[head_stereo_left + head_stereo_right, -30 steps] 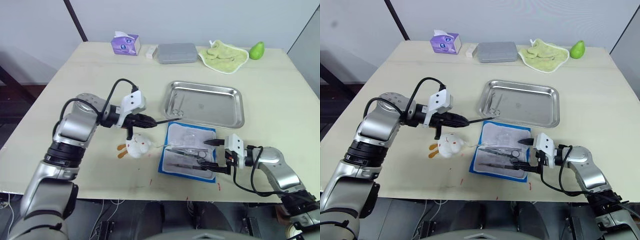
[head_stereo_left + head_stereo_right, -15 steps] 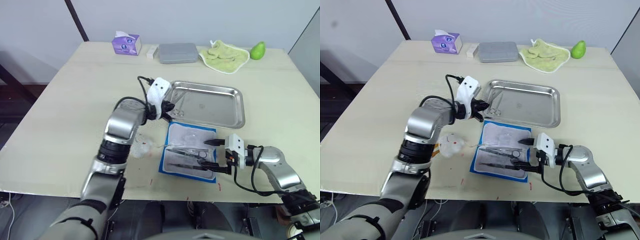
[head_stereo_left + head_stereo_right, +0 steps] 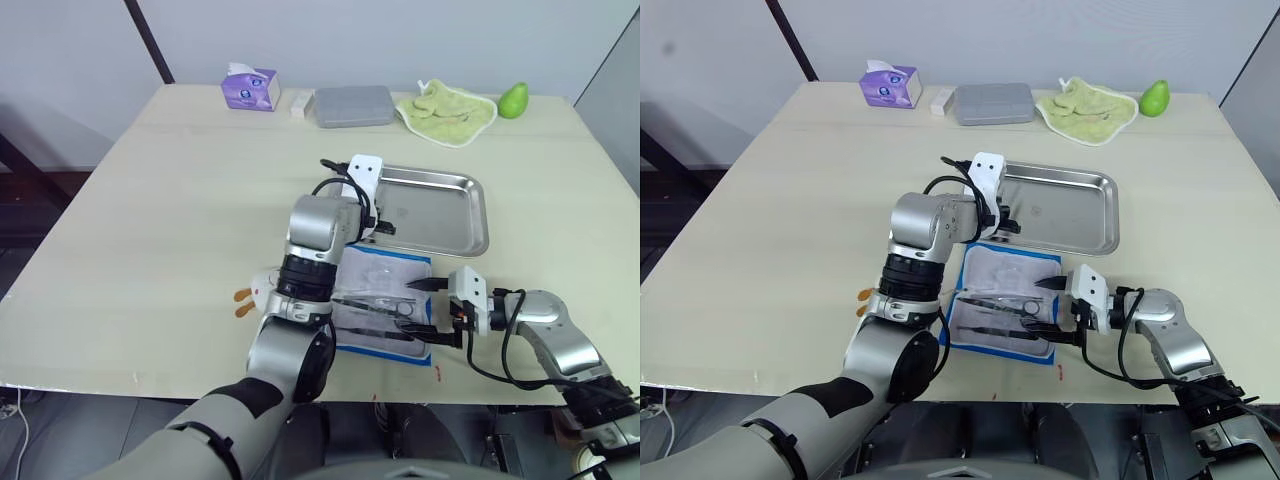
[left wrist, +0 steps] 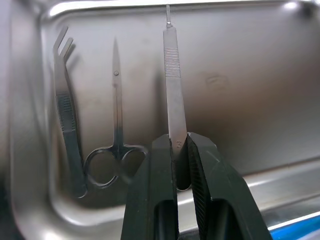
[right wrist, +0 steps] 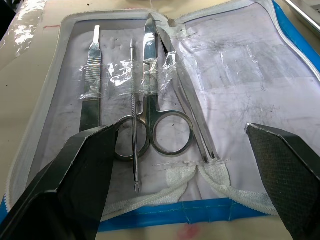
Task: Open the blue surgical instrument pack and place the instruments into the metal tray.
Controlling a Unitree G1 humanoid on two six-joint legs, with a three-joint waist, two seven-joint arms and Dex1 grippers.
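Likely light, stiff and slippery, the thin steel scalpel handle sits pinched at its butt end in the left gripper, over the shiny rimmed metal tray, where steel scissors and forceps lie. Rightward, the right gripper hovers spread at the opened blue white-lined instrument pack, whose remaining steel instruments are best lifted mid-shaft.

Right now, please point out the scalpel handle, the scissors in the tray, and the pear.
scalpel handle (image 4: pixel 173 80), left wrist view, ridged part of the shaft
scissors (image 4: pixel 116 135), left wrist view, blades above the rings
pear (image 3: pixel 513 100), left eye view, middle of the fruit
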